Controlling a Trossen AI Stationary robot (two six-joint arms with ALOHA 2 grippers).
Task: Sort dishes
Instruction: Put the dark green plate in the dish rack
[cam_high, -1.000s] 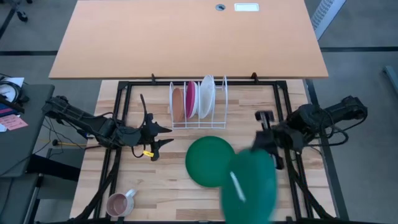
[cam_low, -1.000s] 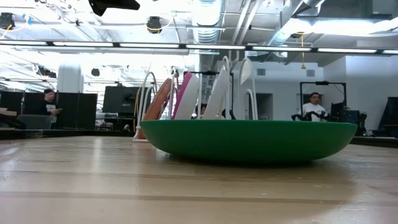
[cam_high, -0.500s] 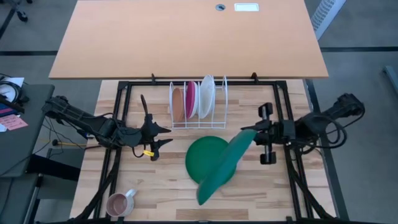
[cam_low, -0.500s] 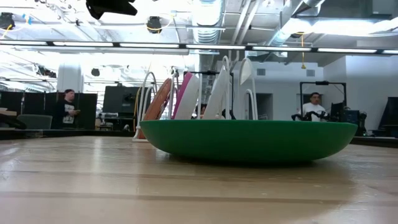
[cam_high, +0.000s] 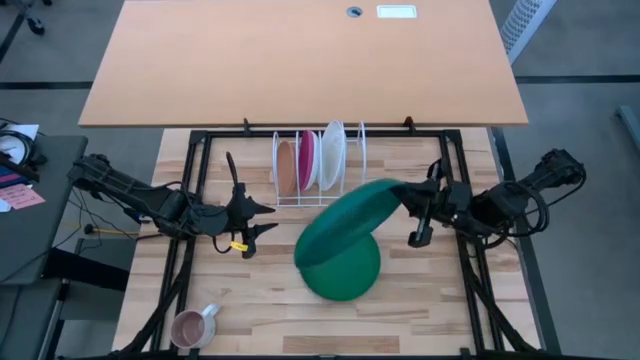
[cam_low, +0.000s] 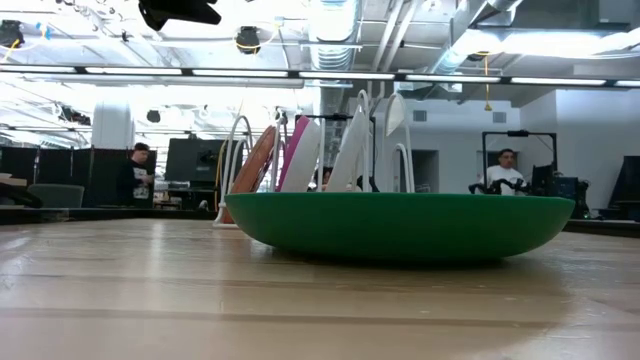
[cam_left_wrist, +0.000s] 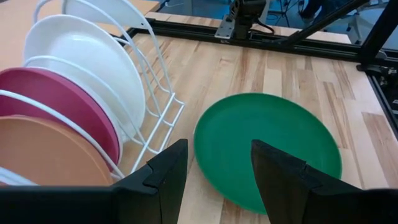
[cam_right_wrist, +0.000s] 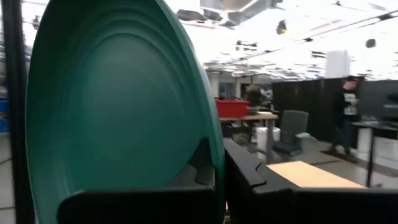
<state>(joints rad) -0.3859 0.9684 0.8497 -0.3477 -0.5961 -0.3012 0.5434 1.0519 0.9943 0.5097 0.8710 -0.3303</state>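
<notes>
2 dark green plates (cam_high: 340, 270), orange-brown plate (cam_high: 287, 168), magenta plate (cam_high: 307, 160), white plates (cam_high: 332, 153)

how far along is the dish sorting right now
Done: an orange-brown plate, a pink plate and white plates stand on edge in the wire rack. In hand: the right gripper has its jaws shut on a green plate, tilted in the air beside the rack. Left: a second green plate lies flat on the table. The left gripper waits open.

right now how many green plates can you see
2. One green plate lies flat on the table in front of the rack. The other is held tilted above it, gripped by the right hand. None seems hidden.
</notes>
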